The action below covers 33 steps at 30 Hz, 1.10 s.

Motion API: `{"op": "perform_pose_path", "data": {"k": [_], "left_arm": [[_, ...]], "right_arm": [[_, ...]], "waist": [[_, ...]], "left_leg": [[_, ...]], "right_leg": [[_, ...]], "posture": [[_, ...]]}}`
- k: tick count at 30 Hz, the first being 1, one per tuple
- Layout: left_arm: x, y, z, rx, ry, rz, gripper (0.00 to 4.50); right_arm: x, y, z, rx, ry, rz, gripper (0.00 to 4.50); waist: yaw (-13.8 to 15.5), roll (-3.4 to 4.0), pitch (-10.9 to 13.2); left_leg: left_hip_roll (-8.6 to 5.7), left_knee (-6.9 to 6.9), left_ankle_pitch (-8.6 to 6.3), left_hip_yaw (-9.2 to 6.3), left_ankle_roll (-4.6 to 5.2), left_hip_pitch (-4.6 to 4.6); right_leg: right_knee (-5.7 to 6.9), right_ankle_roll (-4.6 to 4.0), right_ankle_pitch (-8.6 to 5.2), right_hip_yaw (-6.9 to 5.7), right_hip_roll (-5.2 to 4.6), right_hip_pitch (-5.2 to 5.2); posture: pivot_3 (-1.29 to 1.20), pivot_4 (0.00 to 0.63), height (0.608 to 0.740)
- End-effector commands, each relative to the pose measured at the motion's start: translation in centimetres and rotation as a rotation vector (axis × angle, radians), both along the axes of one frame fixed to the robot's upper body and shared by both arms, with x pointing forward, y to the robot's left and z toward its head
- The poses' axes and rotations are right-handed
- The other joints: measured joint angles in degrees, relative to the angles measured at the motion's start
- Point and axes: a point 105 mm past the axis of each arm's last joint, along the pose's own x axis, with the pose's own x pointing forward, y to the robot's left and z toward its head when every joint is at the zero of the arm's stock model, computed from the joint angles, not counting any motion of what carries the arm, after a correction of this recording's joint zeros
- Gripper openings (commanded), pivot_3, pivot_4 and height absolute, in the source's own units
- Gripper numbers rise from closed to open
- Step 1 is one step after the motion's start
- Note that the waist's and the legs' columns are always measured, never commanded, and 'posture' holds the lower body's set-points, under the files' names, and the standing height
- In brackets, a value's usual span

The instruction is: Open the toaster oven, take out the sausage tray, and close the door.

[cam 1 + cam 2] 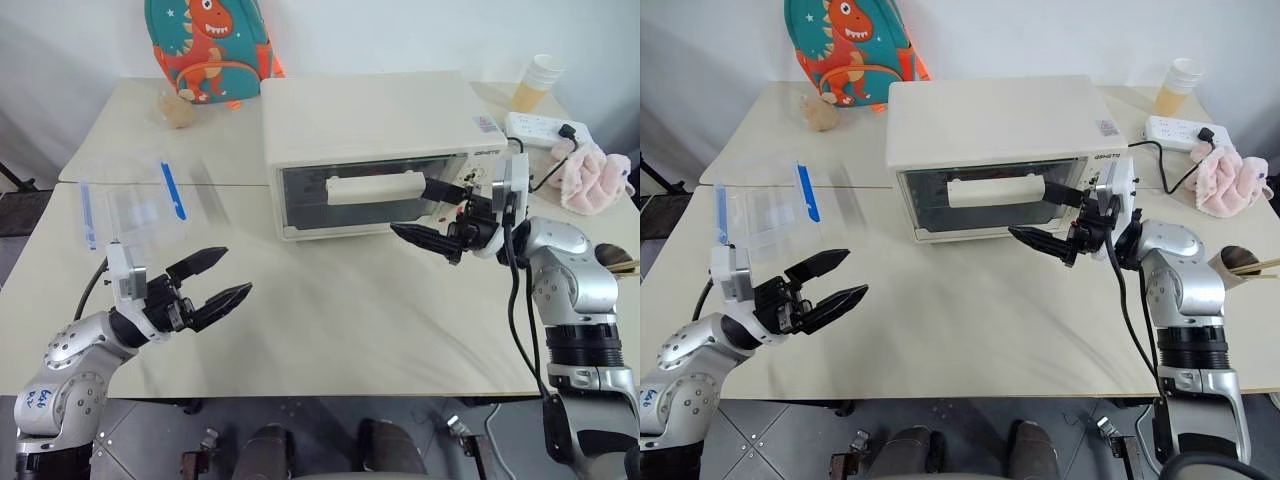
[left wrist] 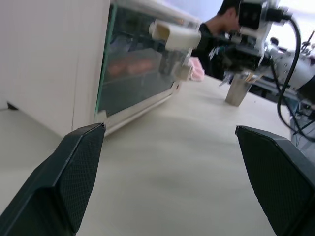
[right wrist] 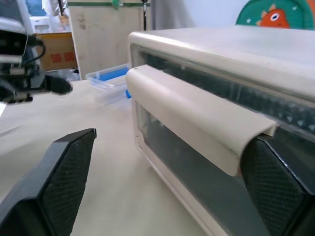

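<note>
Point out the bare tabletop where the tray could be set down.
Widest free patch: the table in front of the toaster oven, between the left gripper and right gripper. Crowded: the clear plastic box left, the power strip and pink cloth right.

The toaster oven (image 1: 370,130) just beyond the right gripper (image 1: 432,215) is cream-white, its door (image 1: 360,200) dark glass framed in cream with a cream bar handle (image 1: 375,187), and pinkish-red shapes show dimly behind the glass. Both grippers have black fingers (image 2: 74,172) with a fine dimpled texture. Beyond the left gripper (image 1: 215,280) lies a clear plastic box (image 1: 140,210) with blue strips; farther off stands a teal backpack (image 1: 208,45) printed with an orange dinosaur, and behind the right gripper lies a fluffy pink cloth (image 1: 595,175).
</note>
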Motion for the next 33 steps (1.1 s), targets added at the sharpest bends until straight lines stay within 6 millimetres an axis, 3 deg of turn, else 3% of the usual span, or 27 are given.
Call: {"op": "perform_pose_path", "data": {"k": [1,9,13,17,25,29,33], "left_arm": [[0.1,-0.1,1.8,-0.005,-0.053,-0.037,4.49],[1.5,-1.7,3.4,-0.030,-0.048,-0.131,4.49],[3.9,-2.4,4.7,-0.123,-0.058,-0.120,3.66],[6.6,-6.1,4.0,-0.087,-0.046,-0.174,2.47],[9.3,-9.6,2.8,-0.055,-0.048,-0.178,0.02],[9.2,-10.4,1.6,-0.026,-0.027,-0.209,0.02],[8.3,-10.8,0.3,0.015,0.031,-0.295,0.02]], "right_arm": [[-2.4,0.2,0.5,-0.107,-0.094,0.090,4.50],[-3.2,-1.7,-2.2,-0.246,-0.208,0.012,4.50],[-3.3,-2.5,-3.5,-0.282,-0.270,-0.036,4.50],[-3.6,-2.3,-4.8,-0.312,-0.281,-0.025,4.50],[-3.6,-2.5,-5.0,-0.328,-0.325,-0.057,4.50],[-3.7,-3.3,-5.1,-0.337,-0.321,-0.106,4.50],[-4.3,-6.5,-5.2,-0.338,-0.316,-0.262,4.50]], "waist": [[0.08,0.01,0.01],[0.02,0.00,0.01],[0.80,-0.01,0.00],[1.46,-0.01,0.01],[1.20,-0.02,0.01],[1.30,-0.03,0.01],[1.66,-0.03,0.01]], "left_leg": [[0.00,0.00,0.00,0.01,0.00,0.00],[-0.01,-0.02,0.00,0.03,-0.01,0.02],[-0.03,0.05,0.01,0.02,0.00,0.03],[-0.04,0.06,0.01,0.09,0.01,0.04],[-0.01,0.01,0.02,0.13,0.01,0.04],[-0.03,0.05,0.02,0.15,0.02,0.02],[-0.03,0.04,0.02,0.09,0.02,-0.03]], "right_leg": [[-0.01,0.00,0.00,0.01,0.00,0.00],[-0.03,0.00,0.00,0.00,0.01,0.01],[-0.03,0.01,0.01,0.00,0.02,0.05],[-0.06,0.03,0.01,0.00,0.02,0.07],[-0.06,0.03,0.02,-0.02,0.06,0.03],[-0.10,0.05,0.02,0.00,0.05,0.05],[-0.10,0.05,0.03,-0.04,0.05,0.04]], "posture": [[0.00,0.150,0.740],[0.00,0.150,0.740],[0.00,0.150,0.740],[0.00,0.150,0.740],[0.00,0.150,0.740],[0.00,0.150,0.740],[0.00,0.150,0.740]]}}
